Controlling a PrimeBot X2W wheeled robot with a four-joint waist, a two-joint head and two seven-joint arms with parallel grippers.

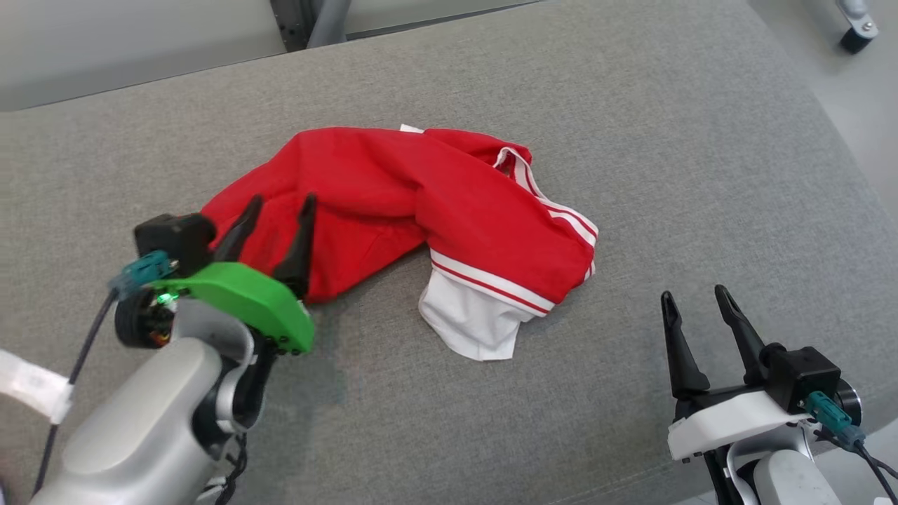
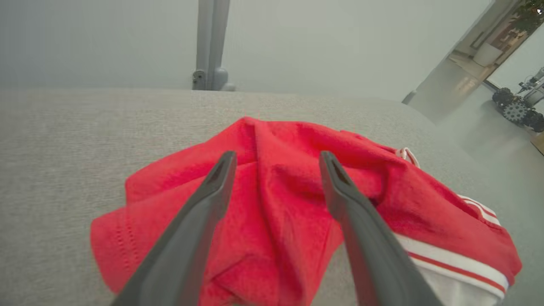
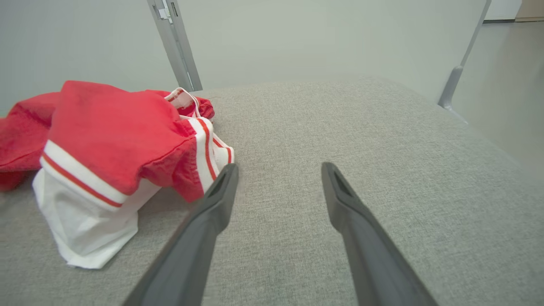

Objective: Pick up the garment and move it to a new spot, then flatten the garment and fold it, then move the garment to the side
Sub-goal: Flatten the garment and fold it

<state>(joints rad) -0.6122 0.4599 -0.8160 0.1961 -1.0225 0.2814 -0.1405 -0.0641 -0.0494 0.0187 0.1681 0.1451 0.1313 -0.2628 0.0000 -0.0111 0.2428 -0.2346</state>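
Garment (image 1: 421, 203) judged soft, light, limp; best gripped at striped hem (image 1: 491, 282). Left gripper (image 1: 280, 202), right gripper (image 1: 694, 294) splayed, nothing held.

Grey fabric surface (image 1: 701, 175), pale floor (image 1: 870, 91)

A wide cushioned surface (image 1: 631, 105), covered in grey woven fabric, carries everything. A single red garment (image 1: 421, 203) lies directly on it, near its middle, in a crumpled heap with many folds. The garment has white stripes along its edges, and a white cloth part spreads flat on the grey fabric at the near side.
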